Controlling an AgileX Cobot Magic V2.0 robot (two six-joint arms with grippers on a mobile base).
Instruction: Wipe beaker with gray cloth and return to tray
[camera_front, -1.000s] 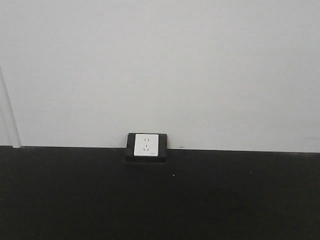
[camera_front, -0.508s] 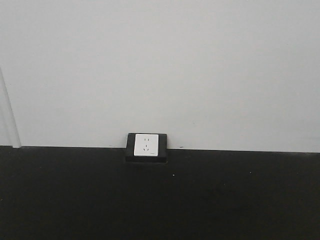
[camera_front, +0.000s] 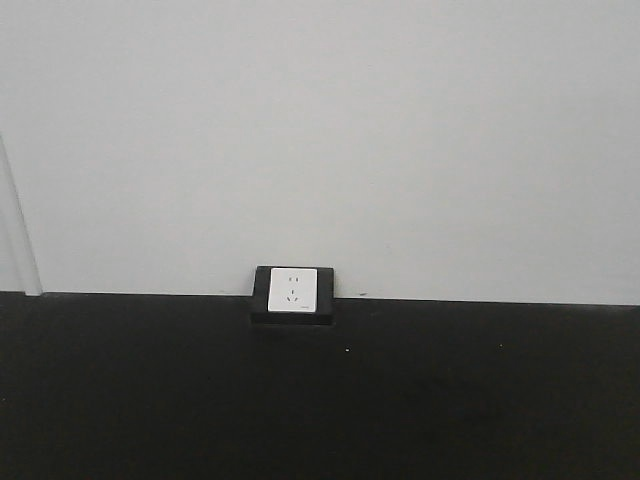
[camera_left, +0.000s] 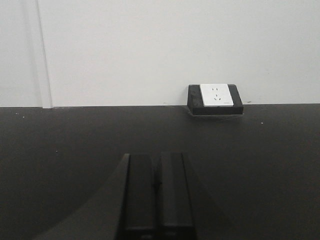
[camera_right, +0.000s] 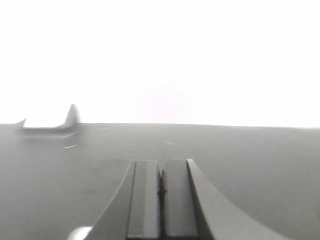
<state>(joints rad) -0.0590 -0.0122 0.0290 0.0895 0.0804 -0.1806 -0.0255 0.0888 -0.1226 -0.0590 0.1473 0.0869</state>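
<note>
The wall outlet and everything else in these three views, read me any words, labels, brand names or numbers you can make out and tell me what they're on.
No text can be read in any view.
Wall outlet: only slot holes show on its white face; a tiny mark at the lower corner is too small to read.
Black table: no markings.
Left hand and right hand: plain, no labels.

Even, flat light in two views; the right wrist view badly overexposed.

The front view is soft and slightly grainy, the wall (camera_front: 320, 130) evenly lit, the black table (camera_front: 320, 400) nearly featureless, with a thin shadow under the socket (camera_front: 293, 293). The left wrist view is similar; the left hand (camera_left: 156, 195) is dark and a little blurred up close. In the right wrist view the background is blown out to white, the table looks hazy grey, and the right hand (camera_right: 161, 200) is soft.
</note>
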